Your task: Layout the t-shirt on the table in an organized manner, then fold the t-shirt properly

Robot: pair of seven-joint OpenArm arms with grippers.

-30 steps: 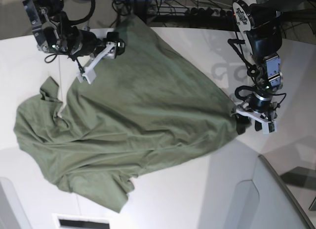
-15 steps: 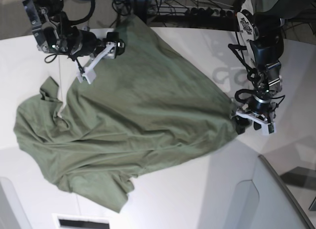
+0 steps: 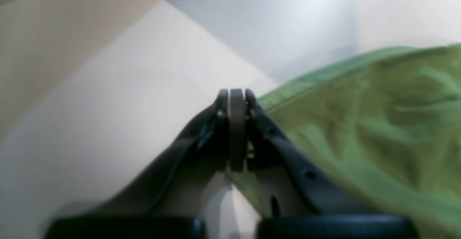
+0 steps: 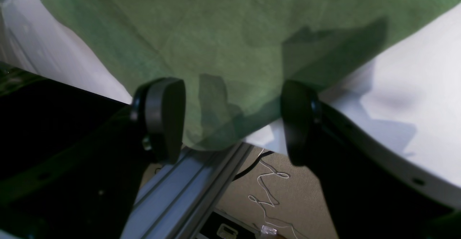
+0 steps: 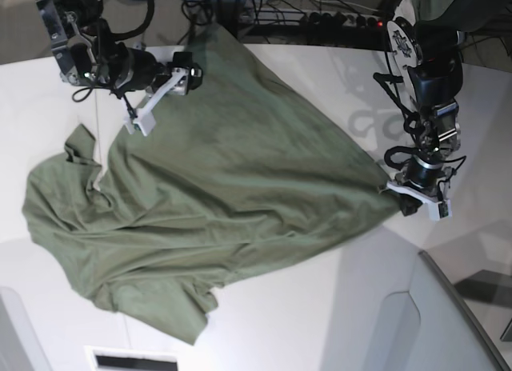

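Since the earlier frames the left gripper (image 5: 406, 197) has closed its jaws, which stood apart a moment ago, and the arm above it has leaned a little further over the table (image 5: 320, 67). In the left wrist view the left gripper (image 3: 232, 100) has its fingers pressed flat together at the tips, with the hem of the shirt (image 3: 360, 123) running in under them from the right; whether cloth is caught between the pads is hard to tell, though the base view shows the shirt's corner drawn to a point right at the jaws.

The right gripper (image 5: 164, 91) is unchanged, its jaws spread wide. In its own view the right gripper (image 4: 230, 120) has the two dark pads well apart, with the shirt (image 4: 230, 34) lying across the table edge between and beyond them, a fold hanging over the edge.

The shirt (image 5: 216, 203) lies spread but rumpled over the middle of the table, one sleeve bunched near the left side
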